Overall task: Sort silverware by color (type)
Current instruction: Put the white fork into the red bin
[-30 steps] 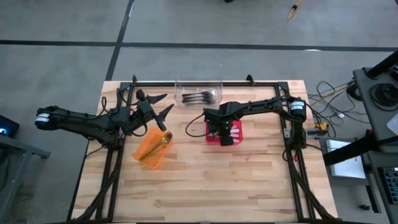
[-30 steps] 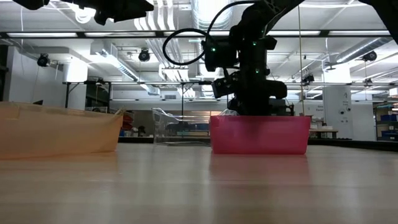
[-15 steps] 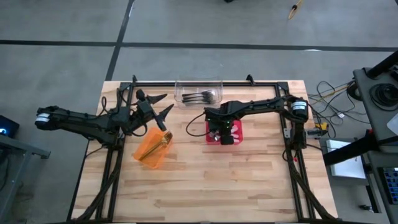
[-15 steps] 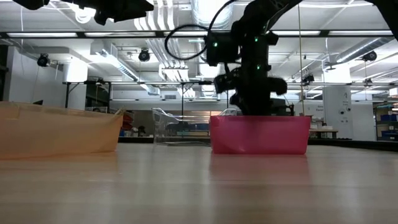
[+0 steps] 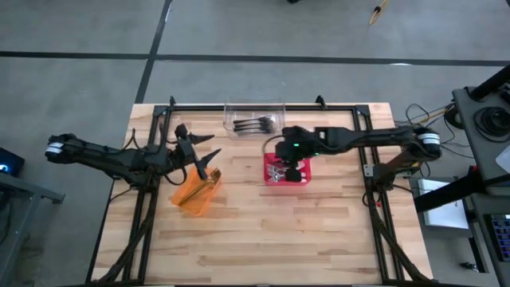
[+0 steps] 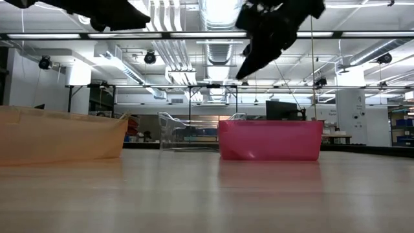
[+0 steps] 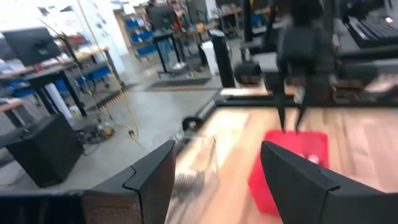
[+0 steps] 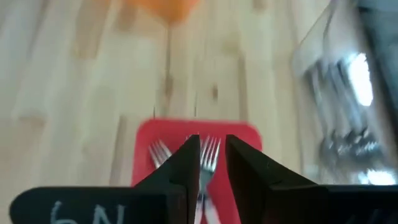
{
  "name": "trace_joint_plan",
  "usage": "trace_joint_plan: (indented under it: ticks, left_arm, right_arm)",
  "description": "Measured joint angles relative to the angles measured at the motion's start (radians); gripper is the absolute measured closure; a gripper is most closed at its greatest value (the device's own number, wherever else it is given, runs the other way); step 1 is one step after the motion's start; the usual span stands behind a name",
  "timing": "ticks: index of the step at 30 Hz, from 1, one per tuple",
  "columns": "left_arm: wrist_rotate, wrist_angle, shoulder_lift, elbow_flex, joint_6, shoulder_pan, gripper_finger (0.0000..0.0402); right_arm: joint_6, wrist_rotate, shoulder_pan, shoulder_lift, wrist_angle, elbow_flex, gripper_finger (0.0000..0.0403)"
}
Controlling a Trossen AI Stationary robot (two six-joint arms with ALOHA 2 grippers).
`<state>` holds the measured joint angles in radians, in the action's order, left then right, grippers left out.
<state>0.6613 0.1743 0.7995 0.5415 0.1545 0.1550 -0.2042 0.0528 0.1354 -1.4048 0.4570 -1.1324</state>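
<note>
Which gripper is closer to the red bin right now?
Right. The right gripper hangs directly above the red bin, clear of its rim. The left gripper hovers off to the side, over the orange bin.

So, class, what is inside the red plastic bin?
Shiny silver metal forks lie in the red plastic bin. The right end effector above covers some, so no exact count.

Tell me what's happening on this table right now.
Two robot arms are sorting cutlery into bins by color. The right end effector hangs above the red bin, which holds silver forks; its fingers are slightly apart. The left end effector waits open over the orange bin. Dark forks lie in the clear bin.
</note>
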Motion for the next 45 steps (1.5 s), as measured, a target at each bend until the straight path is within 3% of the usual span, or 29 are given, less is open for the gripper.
trace_joint_plan:
  ticks: [7, 14, 18, 26, 30, 35, 41, 45]
  left_arm:
    - [-0.058, -0.166, -0.054, -0.002, -0.063, 0.015, 0.0194]
    - [-0.061, -0.182, -0.075, -0.002, -0.052, 0.013, 0.0205]
    - [-0.041, -0.202, -0.100, -0.002, -0.003, 0.008, 0.0210]
    - [-0.084, -0.215, -0.184, -0.002, 0.069, 0.005, 0.0220]
    - [-0.084, -0.203, -0.211, -0.002, 0.072, 0.005, 0.0231]
    - [-0.071, -0.114, -0.233, 0.008, 0.180, 0.005, 0.0243]
    - [-0.068, -0.070, -0.253, 0.048, 0.350, 0.005, 0.0249]
    - [-0.068, -0.070, -0.260, 0.075, 0.388, 0.005, 0.0249]
  right_arm:
    - [0.012, -0.001, 0.000, 0.225, -0.308, 0.267, 0.0333]
    - [0.161, -0.112, 0.001, 0.352, -0.176, 0.341, 0.0349]
    - [0.218, -0.114, -0.004, 0.375, -0.094, 0.365, 0.0365]
    - [0.212, -0.060, 0.000, 0.405, -0.360, 0.526, 0.0386]
    - [0.248, -0.083, 0.021, 0.358, -0.320, 0.506, 0.0393]
    - [0.249, -0.083, 0.058, 0.267, -0.150, 0.382, 0.0394]
    - [0.118, -0.075, 0.063, 0.126, 0.126, 0.231, 0.0394]
    - [0.059, -0.072, 0.060, 0.031, 0.268, 0.122, 0.0388]
